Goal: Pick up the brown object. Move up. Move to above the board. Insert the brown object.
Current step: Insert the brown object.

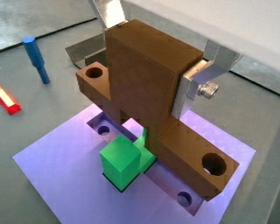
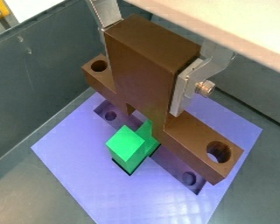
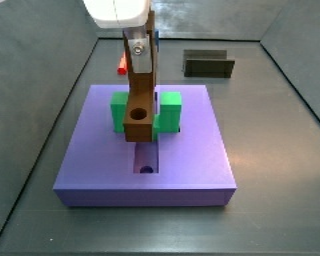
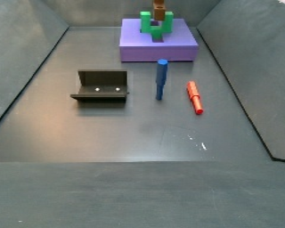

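My gripper [image 1: 143, 66] is shut on the upright part of the brown object [image 1: 136, 96], with a silver finger on each side; both wrist views show this [image 2: 149, 57]. The object's lower bar has a round hole at each end. It is held above the slot of the lavender board [image 1: 60, 162] and passes over the green U-shaped block [image 1: 125, 162]. In a side view the gripper [image 3: 139, 45] holds the brown object [image 3: 141, 90] upright above the green block [image 3: 168, 110], clear of the board [image 3: 190, 150]. It does not touch the slot.
A dark olive open box [image 4: 101, 86], a blue bar [image 4: 162, 78] and a small red bar [image 4: 195, 98] lie on the grey floor in front of the board [image 4: 181, 49]. Grey walls close in the floor on all sides.
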Controlling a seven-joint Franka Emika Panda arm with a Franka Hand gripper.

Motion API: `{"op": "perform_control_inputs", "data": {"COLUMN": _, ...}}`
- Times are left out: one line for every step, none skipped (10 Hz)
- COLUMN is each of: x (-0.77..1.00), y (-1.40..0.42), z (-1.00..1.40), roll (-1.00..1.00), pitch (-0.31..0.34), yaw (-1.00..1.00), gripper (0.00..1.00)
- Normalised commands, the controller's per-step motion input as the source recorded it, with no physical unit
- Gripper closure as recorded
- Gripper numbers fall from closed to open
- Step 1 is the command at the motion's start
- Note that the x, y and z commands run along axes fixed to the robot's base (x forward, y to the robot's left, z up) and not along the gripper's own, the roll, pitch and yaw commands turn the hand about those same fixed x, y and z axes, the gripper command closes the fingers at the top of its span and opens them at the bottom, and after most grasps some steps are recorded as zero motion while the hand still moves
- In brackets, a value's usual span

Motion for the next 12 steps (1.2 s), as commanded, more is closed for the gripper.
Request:
{"op": "perform_control_inputs", "data": {"x": 0.00, "y": 0.08, "z": 0.00, "roll": -0.02, "pitch": 0.001, "yaw": 0.02, "gripper": 1.00}}
{"op": "perform_control_inputs", "data": {"x": 0.00, "y": 0.01, "z": -0.09, "roll": -0.02, "pitch": 0.000, "yaw": 0.09, "gripper": 1.00}}
{"op": "perform_control_inputs", "data": {"x": 0.04, "y": 0.00, "z": -0.10, "roll": -0.01, "pitch": 0.011, "yaw": 0.17, "gripper": 1.00}}
{"op": "perform_control_inputs", "data": {"x": 0.09, "y": -0.02, "z": -0.06, "roll": 0.00, "pitch": 0.019, "yaw": 0.17, "gripper": 1.00}}
{"op": "perform_control_inputs", "data": {"x": 0.06, "y": -0.03, "z": -0.05, "roll": 0.00, "pitch": 0.013, "yaw": 0.15, "gripper": 1.00}}
{"op": "perform_control_inputs", "data": {"x": 0.05, "y": -0.02, "z": -0.08, "roll": 0.00, "pitch": 0.007, "yaw": 0.14, "gripper": 1.00}}
{"op": "perform_control_inputs", "data": {"x": 0.02, "y": -0.04, "z": -0.11, "roll": 0.00, "pitch": 0.000, "yaw": 0.11, "gripper": 1.00}}
{"op": "perform_control_inputs", "data": {"x": 0.04, "y": -0.02, "z": -0.15, "roll": 0.00, "pitch": 0.000, "yaw": 0.08, "gripper": 1.00}}
{"op": "perform_control_inputs", "data": {"x": 0.01, "y": -0.11, "z": -0.32, "roll": 0.00, "pitch": 0.000, "yaw": 0.08, "gripper": 1.00}}
{"op": "perform_control_inputs", "data": {"x": 0.07, "y": -0.11, "z": -0.23, "roll": 0.00, "pitch": 0.000, "yaw": 0.06, "gripper": 1.00}}
{"op": "perform_control_inputs", "data": {"x": 0.10, "y": -0.04, "z": -0.18, "roll": 0.00, "pitch": 0.000, "yaw": 0.01, "gripper": 1.00}}
{"op": "perform_control_inputs", "data": {"x": 0.06, "y": 0.00, "z": -0.16, "roll": 0.00, "pitch": 0.000, "yaw": 0.00, "gripper": 1.00}}
